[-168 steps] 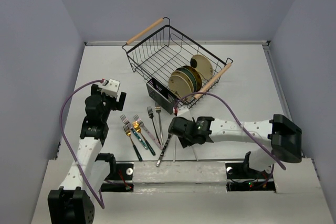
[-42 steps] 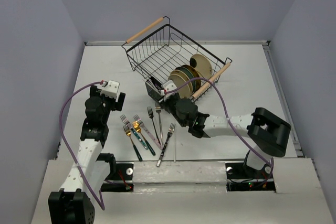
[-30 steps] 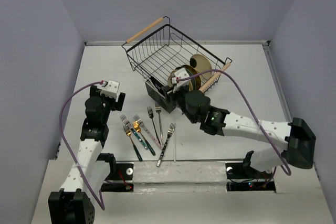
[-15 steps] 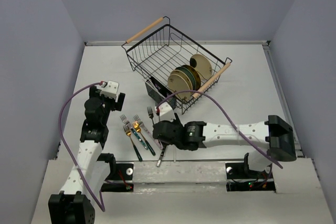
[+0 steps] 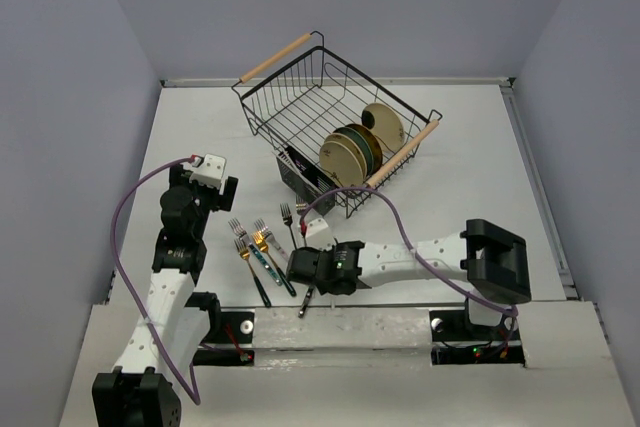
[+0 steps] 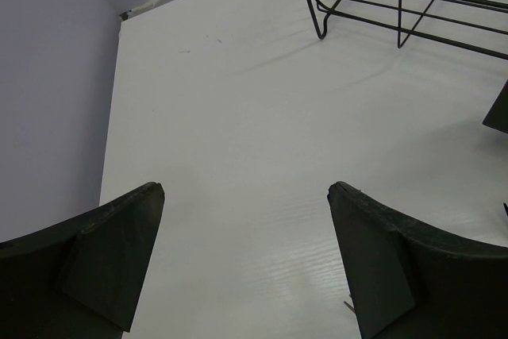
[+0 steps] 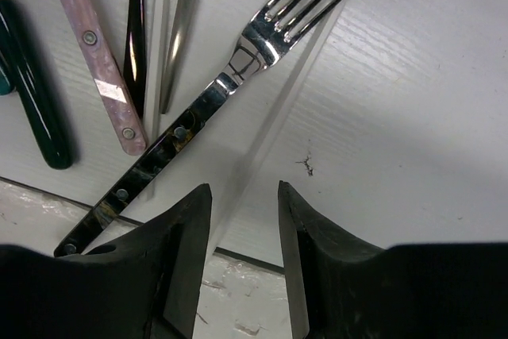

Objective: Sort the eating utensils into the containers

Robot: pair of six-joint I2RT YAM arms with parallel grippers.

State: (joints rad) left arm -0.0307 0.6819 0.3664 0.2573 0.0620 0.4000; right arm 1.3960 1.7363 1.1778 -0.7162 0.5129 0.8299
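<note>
Half open and empty, our right gripper (image 7: 242,196) hangs beside the dark-handled fork (image 7: 182,129) so we can straddle the thin translucent stick.

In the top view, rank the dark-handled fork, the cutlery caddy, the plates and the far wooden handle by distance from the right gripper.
From the right gripper:
1. dark-handled fork, just beside it.
2. cutlery caddy, farther up the table.
3. plates, behind the caddy, to the right.
4. far wooden handle, at the back.
</note>
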